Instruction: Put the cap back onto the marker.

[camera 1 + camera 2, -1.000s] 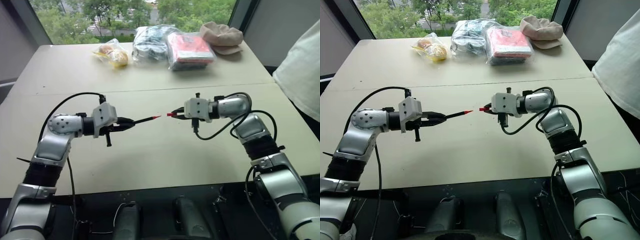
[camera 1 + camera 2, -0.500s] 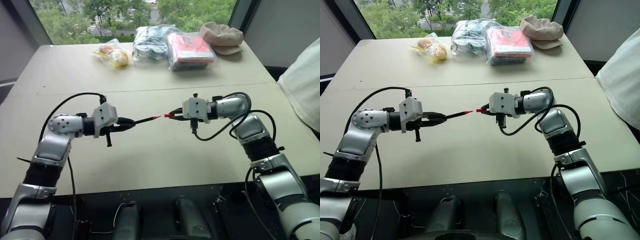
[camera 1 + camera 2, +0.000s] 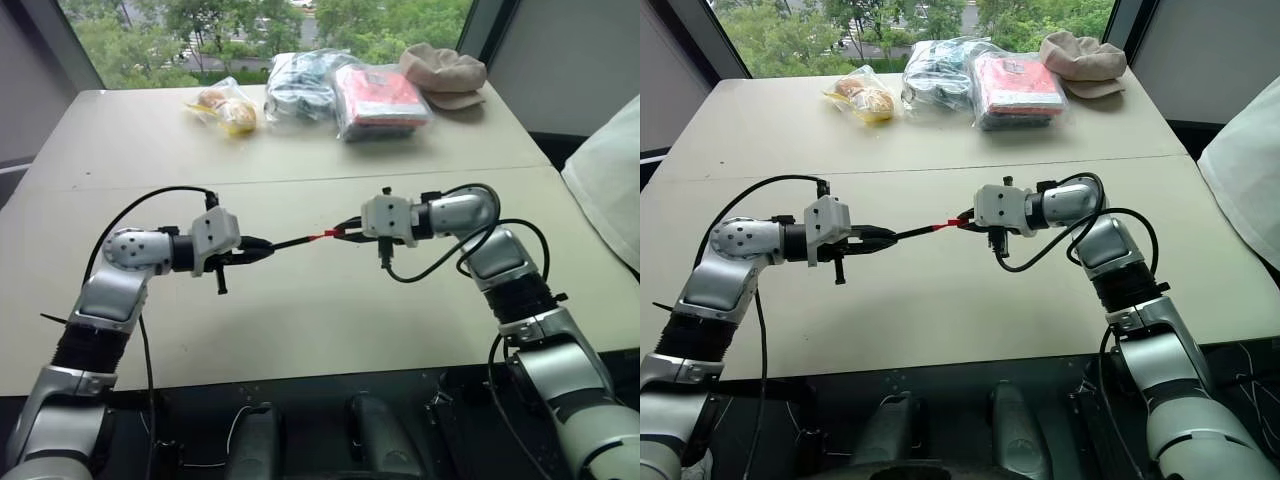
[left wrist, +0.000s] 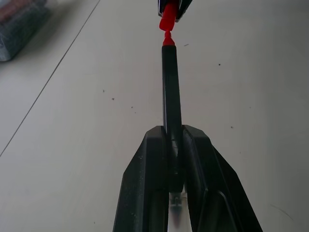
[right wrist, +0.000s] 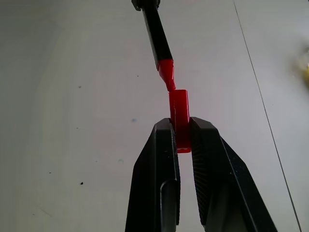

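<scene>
- Above a beige table (image 3: 300,320), the left gripper (image 3: 262,247) is clamped on the dark barrel of the marker (image 3: 295,241), which points toward the robot's right with its red tip forward.
- The right gripper (image 3: 345,231) pinches the small red cap (image 5: 180,116) between its two fingers, the cap's open end facing the marker.
- From the head views, tip and cap meet in midair between the two arms, well above the tabletop; how far the tip has entered cannot be told from there.
- The right wrist view gives what the head views cannot: the marker's narrow red tip (image 5: 167,73) just reaches the mouth of the cap and comes in at a slight angle, not in line with it.
- The left wrist view looks down the black barrel (image 4: 171,96) gripped between closed fingers (image 4: 145,193), with the cap held at the far end by the other gripper.
- At the table's far edge by the window sit a clear bag (image 3: 226,108) of yellowish food, a plastic bag (image 3: 300,85) of dark items, a wrapped red packet (image 3: 380,98) and a crumpled tan cloth (image 3: 445,72).
- A person's white sleeve (image 3: 610,175) shows at the right edge.
</scene>
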Controlling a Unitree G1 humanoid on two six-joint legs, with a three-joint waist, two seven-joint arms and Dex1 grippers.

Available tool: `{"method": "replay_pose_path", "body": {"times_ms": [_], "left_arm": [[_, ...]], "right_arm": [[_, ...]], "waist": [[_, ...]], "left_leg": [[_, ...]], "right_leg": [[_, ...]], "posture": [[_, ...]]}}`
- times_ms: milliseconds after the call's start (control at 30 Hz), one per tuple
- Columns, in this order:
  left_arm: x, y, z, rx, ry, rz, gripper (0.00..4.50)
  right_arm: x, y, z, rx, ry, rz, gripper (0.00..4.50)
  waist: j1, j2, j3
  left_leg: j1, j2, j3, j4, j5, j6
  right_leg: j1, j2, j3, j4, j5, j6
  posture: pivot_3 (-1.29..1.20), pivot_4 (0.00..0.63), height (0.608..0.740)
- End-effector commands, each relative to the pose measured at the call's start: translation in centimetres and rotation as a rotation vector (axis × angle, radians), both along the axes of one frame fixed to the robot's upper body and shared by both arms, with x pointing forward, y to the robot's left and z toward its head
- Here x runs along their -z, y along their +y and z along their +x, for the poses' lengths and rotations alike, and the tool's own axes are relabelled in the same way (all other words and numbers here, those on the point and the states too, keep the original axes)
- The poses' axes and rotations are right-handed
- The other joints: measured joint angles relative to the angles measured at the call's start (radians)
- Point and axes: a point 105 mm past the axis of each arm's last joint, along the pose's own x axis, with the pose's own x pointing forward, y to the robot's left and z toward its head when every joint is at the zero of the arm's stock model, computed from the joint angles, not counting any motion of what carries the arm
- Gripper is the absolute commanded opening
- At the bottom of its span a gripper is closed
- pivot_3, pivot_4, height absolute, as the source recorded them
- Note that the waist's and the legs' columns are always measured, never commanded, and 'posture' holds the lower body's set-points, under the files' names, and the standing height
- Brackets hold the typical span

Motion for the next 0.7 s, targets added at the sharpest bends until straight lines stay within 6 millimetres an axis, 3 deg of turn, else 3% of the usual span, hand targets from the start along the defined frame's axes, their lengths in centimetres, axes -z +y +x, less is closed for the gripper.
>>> {"method": "replay_pose_path", "body": {"times_ms": [33,700], "left_arm": [[-1.1,-0.3,0.1,0.013,-0.053,-0.004,0.0],[-0.8,-1.6,-1.0,0.082,-0.109,0.038,0.0]], "right_arm": [[-1.1,0.9,-0.7,-0.048,-0.027,0.024,0.02],[-1.4,2.4,-0.9,-0.08,-0.021,0.04,0.02]], "waist": [[0.0,0.0,0.0],[0.0,0.0,0.0]], "left_leg": [[0.0,0.0,0.0,0.0,0.0,0.0],[0.0,0.0,0.0,0.0,0.0,0.0]], "right_leg": [[0.0,0.0,0.0,0.0,0.0,0.0],[0.0,0.0,0.0,0.0,0.0,0.0]], "posture": [[0.0,0.15,0.74],[0.0,0.15,0.74]]}}
